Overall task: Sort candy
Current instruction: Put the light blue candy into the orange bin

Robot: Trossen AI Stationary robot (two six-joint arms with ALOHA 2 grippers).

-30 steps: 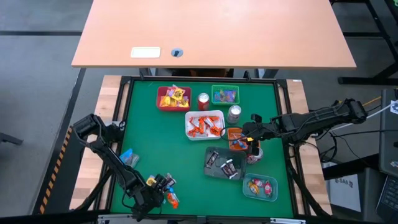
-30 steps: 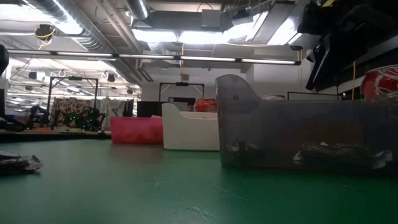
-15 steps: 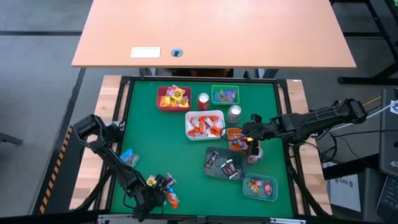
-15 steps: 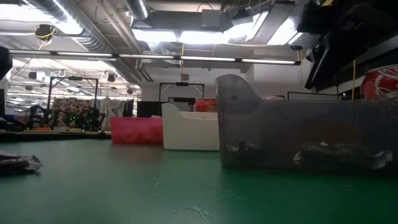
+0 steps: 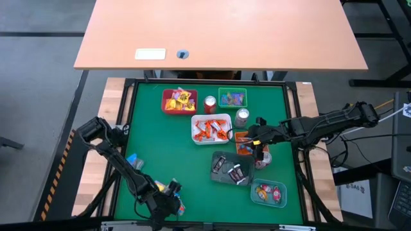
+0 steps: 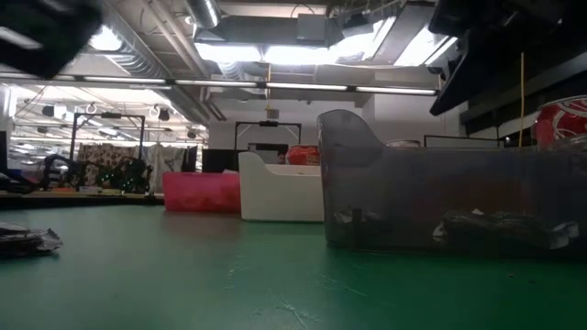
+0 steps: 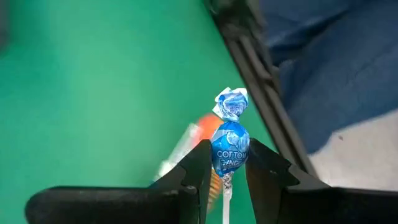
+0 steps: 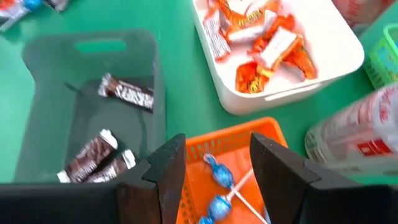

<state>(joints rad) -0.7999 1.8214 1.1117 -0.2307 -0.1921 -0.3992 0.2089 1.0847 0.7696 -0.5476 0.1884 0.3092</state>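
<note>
At the table's (image 5: 160,154) 7 o'clock edge, the outstretched left claw (image 7: 227,167) pinches a blue lollipop (image 7: 229,147). The right claw (image 8: 214,163), fingers spread, hovers over the orange tray (image 8: 233,140) near centre, toward 3 o'clock.

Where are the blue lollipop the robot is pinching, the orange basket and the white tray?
blue lollipop (image 7: 229,148), left wrist view, its wrapped head.
orange basket (image 8: 231,134), right wrist view, its near rim.
white tray (image 5: 194,122), high view, its left rim.

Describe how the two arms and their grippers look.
Both arms are dark, jointed and slim. The left gripper has two flat black fingers with angular tips; the right gripper matches it. Black cables run along the right arm; the left arm shows similar black segments.
</note>
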